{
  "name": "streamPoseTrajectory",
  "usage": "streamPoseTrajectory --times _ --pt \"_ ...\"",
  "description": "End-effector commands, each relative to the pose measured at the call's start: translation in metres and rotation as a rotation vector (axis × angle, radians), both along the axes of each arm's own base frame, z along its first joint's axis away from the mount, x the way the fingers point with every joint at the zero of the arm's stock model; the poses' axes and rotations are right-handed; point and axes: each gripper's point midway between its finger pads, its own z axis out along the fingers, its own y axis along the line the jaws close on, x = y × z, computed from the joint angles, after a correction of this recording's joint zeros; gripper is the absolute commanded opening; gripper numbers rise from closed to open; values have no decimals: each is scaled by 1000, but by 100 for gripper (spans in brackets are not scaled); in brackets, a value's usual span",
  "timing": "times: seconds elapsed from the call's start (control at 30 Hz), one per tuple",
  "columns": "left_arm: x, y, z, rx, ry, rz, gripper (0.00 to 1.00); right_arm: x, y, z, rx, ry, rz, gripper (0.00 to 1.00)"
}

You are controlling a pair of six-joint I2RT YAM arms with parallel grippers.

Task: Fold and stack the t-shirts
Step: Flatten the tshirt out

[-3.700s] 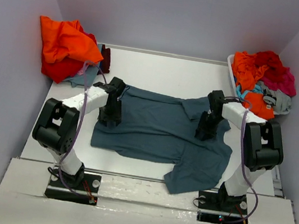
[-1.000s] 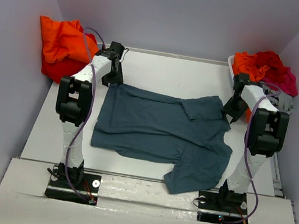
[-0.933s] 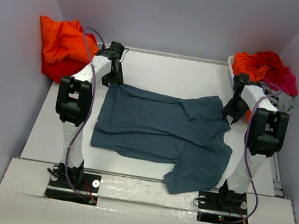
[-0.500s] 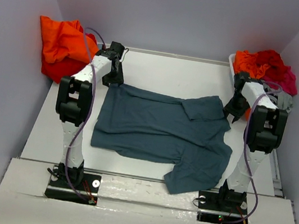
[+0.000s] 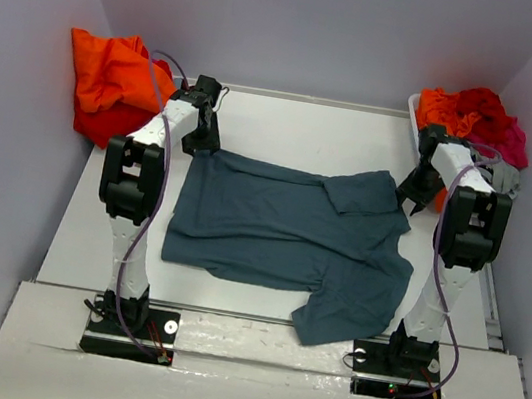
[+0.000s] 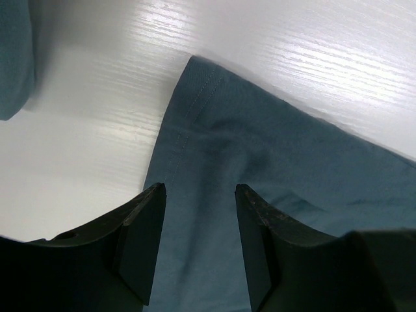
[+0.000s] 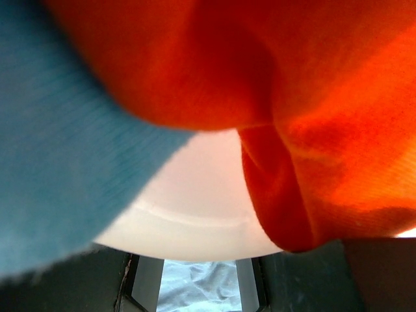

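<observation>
A dark slate-blue t-shirt [image 5: 281, 232] lies spread across the middle of the table, its right side rumpled and a sleeve folded over. My left gripper [image 5: 203, 139] hovers at the shirt's far left corner. In the left wrist view its jaws [image 6: 199, 190] stand open, straddling the slate-blue cloth [image 6: 273, 169] just inside the hemmed corner, with nothing pinched. My right gripper [image 5: 416, 197] is beside the shirt's far right corner, tight against the bin. Its wrist view is filled by orange cloth [image 7: 325, 97] and teal cloth [image 7: 58, 130]. Those jaws [image 7: 195, 257] are apart and hold nothing.
A heap of orange and red t-shirts [image 5: 112, 84] lies at the far left corner. A white bin [image 5: 413, 117] at the far right holds several crumpled shirts [image 5: 476, 121] in orange, red, magenta and grey. Purple walls close in on both sides.
Both arms have left the middle of the shirt and reached out to its far corners. Over the last second the right gripper edged slightly leftward; the left stayed still.
</observation>
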Motion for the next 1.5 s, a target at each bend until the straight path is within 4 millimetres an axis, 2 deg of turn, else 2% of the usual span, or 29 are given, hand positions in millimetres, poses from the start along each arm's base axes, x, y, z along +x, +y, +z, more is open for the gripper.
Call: streamPoseTrajectory --times 0.0,0.43,0.57,0.73,1.07,1.47 --pt "1 4 2 1 -5 3 58 23 -8 -28 58 -53 -17 47" --pt "1 3 -1 0 5 -3 58 35 13 -42 136 -42 18 46" --pt "2 3 -1 0 4 -3 58 37 13 -46 140 -35 18 45" --pt "2 3 -3 2 8 -2 58 33 15 -56 154 -10 23 45" --pt "0 3 -3 2 9 -1 58 26 34 -71 192 17 54 41" --pt "-3 4 -4 3 12 -1 58 29 40 -73 208 35 75 40"
